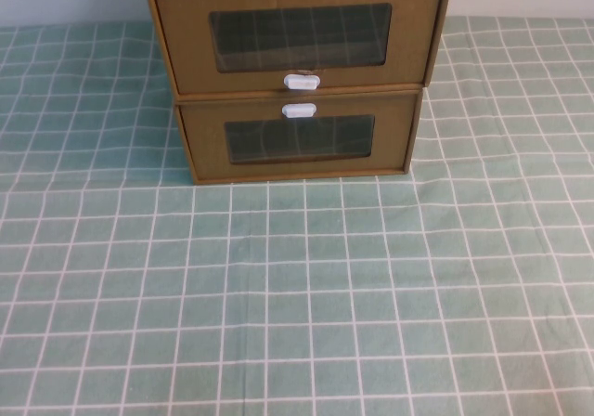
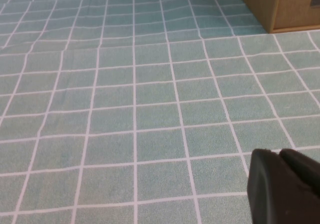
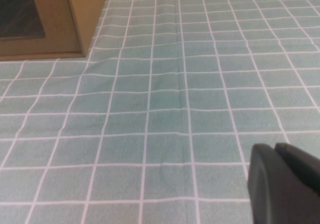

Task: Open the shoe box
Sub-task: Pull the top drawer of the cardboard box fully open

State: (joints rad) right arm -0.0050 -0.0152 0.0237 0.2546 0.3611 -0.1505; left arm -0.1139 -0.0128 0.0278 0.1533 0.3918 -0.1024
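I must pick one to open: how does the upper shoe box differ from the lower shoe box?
The upper shoe box sits on the lower shoe box. The upper handle is at its front's bottom edge, while the lower handle is at its front's top edge. Both are brown, windowed and closed. The left tool and right tool hover shut over the cloth, clear of them.

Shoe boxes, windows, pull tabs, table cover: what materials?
Shoe boxes: probably matte brown cardboard; dull, flat faces.
Windows: likely clear plastic sheet; grid lines show in them.
Pull tabs: glossy white plastic.
Table cover: checked fabric, creased.
Left tool and right tool: shut, low above the cover, apart from the boxes.
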